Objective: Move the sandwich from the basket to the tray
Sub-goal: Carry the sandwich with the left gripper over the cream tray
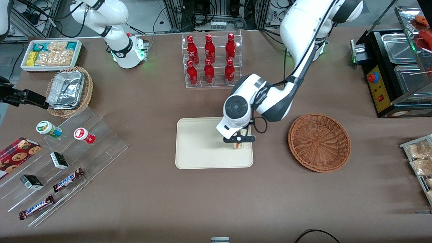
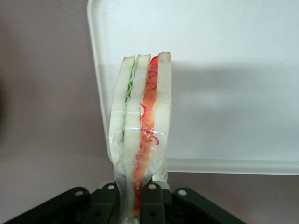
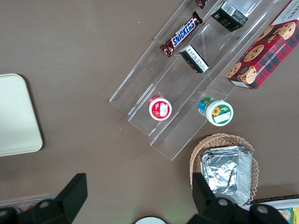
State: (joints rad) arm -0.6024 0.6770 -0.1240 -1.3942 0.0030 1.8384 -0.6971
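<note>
Clamped on the sandwich (image 2: 140,126), the two black fingers (image 2: 106,205) of the gripper (image 1: 239,140) pinch the wrapped wedge near one end, with the clear film bunched between them. From the wrist camera the bread slices stand on edge, green filling on one side and red on the other, and the free end of the wedge points toward the tray (image 2: 224,70).

In the front view the gripper hangs over the tray (image 1: 199,145), close to the edge that faces the basket (image 1: 319,141), and the sandwich (image 1: 238,145) shows just below the fingers. The basket sits well apart toward the working arm's end of the table and looks empty. The wedge does not touch the tray floor yet and is held above it.

The carry looks nearly done, so the next step is the set-down. To do it well, I would lower straight down until the wedge bears on the tray floor, then part the fingers slowly, since the film may cling to a pad. Standing on a narrow edge, the wedge may tip over on release; keeping it inside the rim matters more than keeping it upright. Lift away vertically afterwards.
</note>
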